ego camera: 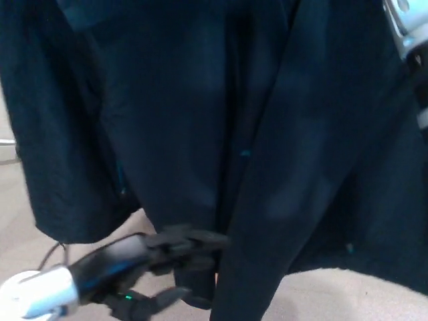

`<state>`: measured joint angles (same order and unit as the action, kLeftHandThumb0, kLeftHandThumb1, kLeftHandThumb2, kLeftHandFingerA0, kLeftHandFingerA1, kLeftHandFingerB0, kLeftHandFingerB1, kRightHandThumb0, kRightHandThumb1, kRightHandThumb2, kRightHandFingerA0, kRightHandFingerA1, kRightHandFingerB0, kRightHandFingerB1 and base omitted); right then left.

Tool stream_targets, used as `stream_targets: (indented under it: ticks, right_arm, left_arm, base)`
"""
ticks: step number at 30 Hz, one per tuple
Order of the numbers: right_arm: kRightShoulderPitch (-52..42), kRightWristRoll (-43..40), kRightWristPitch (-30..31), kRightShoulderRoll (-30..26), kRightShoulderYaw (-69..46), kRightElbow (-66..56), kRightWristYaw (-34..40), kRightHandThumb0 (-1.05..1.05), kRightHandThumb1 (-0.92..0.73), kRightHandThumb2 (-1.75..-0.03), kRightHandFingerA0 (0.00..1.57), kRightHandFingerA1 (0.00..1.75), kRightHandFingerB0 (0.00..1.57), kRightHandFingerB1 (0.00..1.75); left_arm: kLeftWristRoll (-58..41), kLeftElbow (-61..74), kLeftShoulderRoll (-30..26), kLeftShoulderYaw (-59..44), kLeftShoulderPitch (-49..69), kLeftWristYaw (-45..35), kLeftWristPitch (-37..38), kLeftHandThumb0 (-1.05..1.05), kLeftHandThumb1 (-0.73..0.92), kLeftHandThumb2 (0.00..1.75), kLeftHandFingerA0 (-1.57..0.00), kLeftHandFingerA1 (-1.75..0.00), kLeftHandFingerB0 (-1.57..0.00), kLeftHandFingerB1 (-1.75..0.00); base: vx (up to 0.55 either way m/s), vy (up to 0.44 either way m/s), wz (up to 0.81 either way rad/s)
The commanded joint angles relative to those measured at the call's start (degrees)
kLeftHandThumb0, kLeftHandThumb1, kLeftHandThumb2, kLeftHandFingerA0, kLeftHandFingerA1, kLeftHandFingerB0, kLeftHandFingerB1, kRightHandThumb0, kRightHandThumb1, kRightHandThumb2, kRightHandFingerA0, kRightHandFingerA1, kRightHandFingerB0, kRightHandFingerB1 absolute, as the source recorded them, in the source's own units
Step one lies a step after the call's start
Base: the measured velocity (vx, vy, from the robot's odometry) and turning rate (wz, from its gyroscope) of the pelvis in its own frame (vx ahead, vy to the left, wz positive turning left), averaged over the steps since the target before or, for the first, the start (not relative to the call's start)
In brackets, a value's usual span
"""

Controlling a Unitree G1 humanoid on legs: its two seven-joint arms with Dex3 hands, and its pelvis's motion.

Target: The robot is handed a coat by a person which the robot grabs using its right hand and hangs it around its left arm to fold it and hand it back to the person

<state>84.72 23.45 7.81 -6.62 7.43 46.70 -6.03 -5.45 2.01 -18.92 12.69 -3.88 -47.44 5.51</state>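
Reaching in from the lower near corner, the left hand (157, 267) has its thumb and fingers (190, 239) spread apart and clamps nothing. Its white forearm (33, 297) trails off behind it toward the robot. The fingertips lie at the bottom edge of the dark navy coat (174, 120). Blur hides whether they touch the cloth or stop just short.

The coat hangs directly above and beyond the hand as a curtain of long vertical folds. It fills nearly everything ahead, with one panel dropping past the fingertips on the hand's right.

As I judge it, the step in hand is getting the left arm under the coat so the cloth can drape over it. To do that well, the arm should go in low and level beneath the hem, fingers relaxed so they don't snag a fold. It should rise only once cloth lies on both sides of the forearm.

Far up and to the right of the hand, a pale piece of the right arm (401, 23) shows at the edge. The right hand itself is out of view.

No desk is here. Below and beyond the hand there is only pale, bare floor (334, 297), and the coat screens off the room.
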Motion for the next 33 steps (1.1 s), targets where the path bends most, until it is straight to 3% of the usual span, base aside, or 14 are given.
stream_targets:
  ticks: [1, 8, 9, 12, 13, 15, 17, 19, 26, 27, 29, 30, 31, 33]
  right_arm:
    - [15.1, -3.1, -0.7, 4.7, -2.8, 7.2, 8.2, -0.42, -0.86, -0.67, 0.92, 1.27, 0.84, 1.04]
    - [17.3, -2.8, -4.1, 6.3, -2.1, 13.4, 9.2, -0.42, -0.88, -0.66, 1.05, 0.83, 0.86, 0.69]
    - [17.8, -2.6, -4.3, 6.5, -1.8, 14.5, 9.4, -0.36, -0.70, -1.11, 1.01, 0.94, 0.82, 0.81]
    - [18.3, -3.7, -5.3, 7.6, -2.4, 16.7, 9.2, -0.41, -0.87, -0.66, 0.85, 0.60, 0.55, 0.42]
    - [18.3, -3.9, -5.7, 8.1, -2.5, 17.2, 9.3, -0.42, -0.86, -0.66, 0.77, 1.21, 0.66, 0.77]
    - [18.3, -3.6, -6.3, 8.9, -2.1, 18.0, 10.1, -0.40, -0.69, -1.07, 0.87, 1.12, 0.76, 0.92]
    - [18.4, -3.0, -6.6, 9.4, -1.6, 18.5, 10.8, -0.42, -0.86, -0.65, 0.83, 1.31, 0.81, 0.90]
    - [18.9, -2.5, -6.2, 10.8, -0.9, 19.2, 11.1, -0.39, -0.70, -1.08, 0.78, 0.86, 0.58, 0.69]
    - [21.0, -2.7, -7.6, 13.4, -0.4, 21.3, 11.2, -0.42, -0.88, -0.65, 0.87, 0.84, 0.82, 0.67]
    - [21.5, -3.2, -7.8, 14.0, -0.8, 21.6, 11.3, -0.40, -0.87, -0.64, 0.85, 0.99, 0.82, 0.70]
    - [22.5, -3.6, -8.4, 15.0, -1.1, 22.1, 11.1, -0.33, -0.69, -1.09, 0.88, 1.05, 0.80, 0.82]
    - [23.1, -3.7, -8.3, 15.6, -1.1, 22.2, 11.1, -0.39, -0.87, -0.66, 0.83, 0.97, 0.79, 0.62]
    - [23.6, -4.2, -8.0, 16.2, -1.5, 22.3, 10.7, -0.36, -0.69, -1.06, 0.81, 0.84, 0.71, 0.72]
    - [24.1, -4.7, -8.5, 16.8, -1.8, 22.5, 10.0, -0.41, -0.88, -0.66, 0.81, 0.56, 0.73, 0.52]
  left_arm:
    - [-2.2, 12.4, -2.5, 11.2, -5.1, -8.7, -14.8, -0.73, 0.73, 1.09, -0.07, -0.46, -0.02, -0.38]
    - [-1.8, 14.8, -0.7, 16.9, -8.0, -7.3, -19.9, -0.74, 0.73, 1.10, -0.06, -0.46, -0.01, -0.34]
    - [-2.1, 15.5, -0.3, 17.6, -8.4, -7.4, -20.3, -0.77, 0.74, 1.09, -0.09, -0.48, -0.03, -0.34]
    - [-2.3, 17.3, 0.3, 19.3, -9.5, -7.0, -23.3, -0.75, 0.72, 1.09, -0.07, -0.47, -0.02, -0.36]
    - [-2.7, 17.5, 0.5, 19.7, -9.8, -6.9, -24.5, -0.74, 0.71, 1.09, -0.05, -0.46, -0.03, -0.35]
    - [-3.2, 17.5, 0.9, 20.3, -10.1, -6.9, -25.9, -0.76, 0.92, 0.68, -0.12, -0.34, -0.07, -0.26]
    - [-3.3, 17.3, 1.2, 20.6, -10.4, -6.7, -26.9, -0.76, 0.91, 0.68, -0.12, -0.34, -0.07, -0.25]
    - [-3.0, 17.3, 1.7, 21.0, -11.0, -6.2, -27.8, -0.78, 0.90, 0.68, -0.12, -0.35, -0.08, -0.26]
    - [-1.0, 16.9, 2.5, 22.1, -12.4, -4.5, -28.3, -0.78, 0.91, 0.69, -0.08, -0.36, -0.09, -0.27]
    - [-1.6, 15.7, 3.2, 22.0, -12.2, -4.5, -27.5, -0.72, 0.69, 1.07, 0.00, -0.45, -0.08, -0.38]
    - [-3.0, 13.8, 4.6, 21.7, -13.2, -5.2, -28.6, -0.76, 0.90, 0.69, -0.05, -0.33, -0.07, -0.27]
    - [-3.2, 13.0, 5.2, 21.8, -13.8, -5.3, -28.4, -0.78, 0.71, 1.06, -0.03, -0.38, -0.05, -0.32]
    - [-2.7, 11.9, 6.0, 22.1, -14.5, -5.2, -27.8, -0.78, 0.71, 1.06, -0.03, -0.38, -0.06, -0.32]
    - [-2.0, 10.1, 7.3, 22.6, -15.3, -4.7, -26.8, -0.78, 0.71, 1.06, -0.03, -0.40, -0.06, -0.33]
  base:
    - [0.00, 0.000, 0.00]
    - [0.00, 0.000, 0.00]
    - [0.00, 0.000, 0.00]
    - [0.00, 0.000, 0.00]
    - [0.00, 0.000, 0.00]
    - [0.00, 0.000, 0.00]
    - [0.00, 0.000, 0.00]
    - [0.00, 0.000, 0.00]
    - [0.00, 0.000, 0.00]
    - [0.00, 0.000, 0.00]
    - [0.00, 0.000, 0.00]
    - [0.00, 0.000, 0.00]
    - [0.00, 0.000, 0.00]
    - [0.00, 0.000, 0.00]
